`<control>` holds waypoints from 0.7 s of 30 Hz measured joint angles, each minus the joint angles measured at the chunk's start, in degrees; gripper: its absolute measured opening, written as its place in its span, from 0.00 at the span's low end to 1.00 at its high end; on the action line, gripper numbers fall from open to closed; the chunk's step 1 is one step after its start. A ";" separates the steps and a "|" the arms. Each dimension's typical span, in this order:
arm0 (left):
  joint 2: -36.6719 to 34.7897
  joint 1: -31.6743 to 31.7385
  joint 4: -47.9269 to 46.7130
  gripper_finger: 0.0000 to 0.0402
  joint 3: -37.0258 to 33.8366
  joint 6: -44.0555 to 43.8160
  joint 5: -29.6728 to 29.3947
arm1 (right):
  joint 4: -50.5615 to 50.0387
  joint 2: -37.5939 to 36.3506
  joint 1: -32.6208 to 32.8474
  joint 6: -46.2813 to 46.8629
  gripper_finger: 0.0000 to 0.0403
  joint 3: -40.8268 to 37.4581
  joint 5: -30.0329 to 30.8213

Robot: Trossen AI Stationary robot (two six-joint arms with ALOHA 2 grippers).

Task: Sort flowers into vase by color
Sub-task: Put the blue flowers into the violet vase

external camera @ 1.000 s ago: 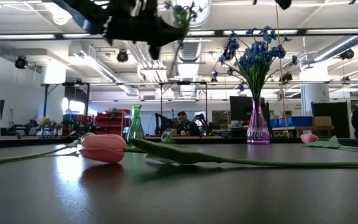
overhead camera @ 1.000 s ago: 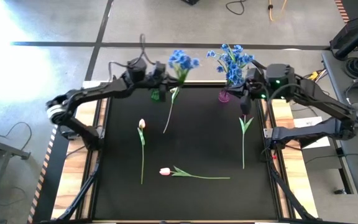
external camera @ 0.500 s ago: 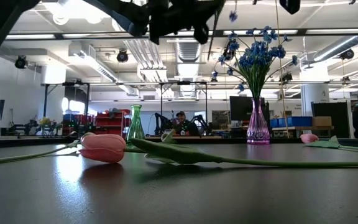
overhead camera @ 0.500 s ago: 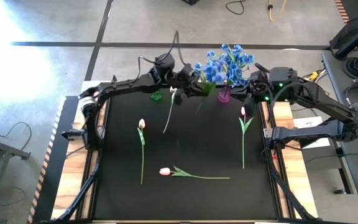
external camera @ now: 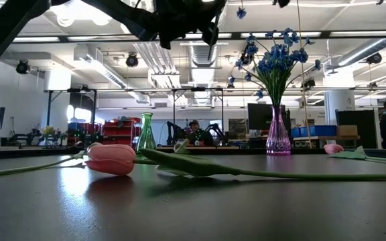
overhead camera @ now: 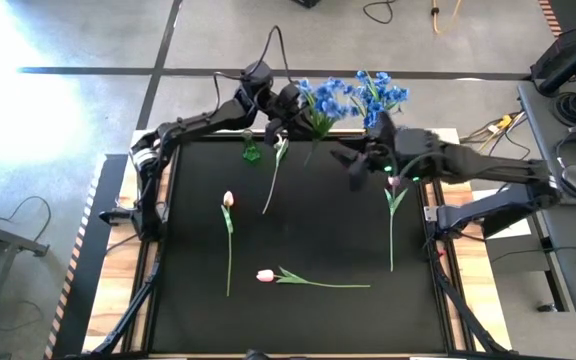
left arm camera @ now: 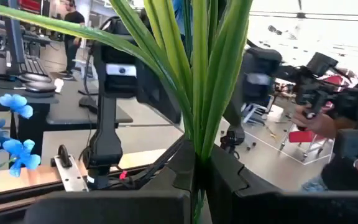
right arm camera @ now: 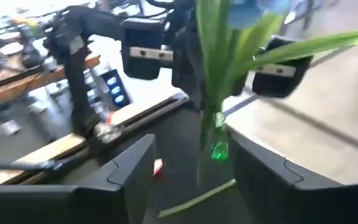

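Holding the blue flower bunch (overhead camera: pixel 326 100) aloft above the table's far edge, left gripper (overhead camera: pixel 290 112) clamped on its stems; right gripper (overhead camera: pixel 353 165) spread, closing in. We judge it light, floppy: grip stems low.

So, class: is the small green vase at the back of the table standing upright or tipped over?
Upright. The green vase stands on its base with its neck straight up in the low view, holding nothing; the high view shows it beneath the left arm.

My left arm: stretched to upper centre of the high view, left gripper (overhead camera: pixel 290 108) clamped tight | my right arm: reaching in from the right, right gripper (overhead camera: pixel 352 165) fingers spread, centre-right.
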 joint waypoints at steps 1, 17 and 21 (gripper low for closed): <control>-0.06 0.11 -0.03 0.00 0.00 -0.10 0.00 | 2.17 1.25 0.27 -0.26 0.51 0.00 2.27; -0.40 0.50 -0.26 0.00 -0.22 1.10 0.48 | 20.95 10.13 -0.06 -1.23 0.46 0.44 13.32; -0.53 0.58 -0.30 0.00 -0.26 1.76 0.43 | 20.95 10.32 -1.07 -0.50 0.41 0.44 13.34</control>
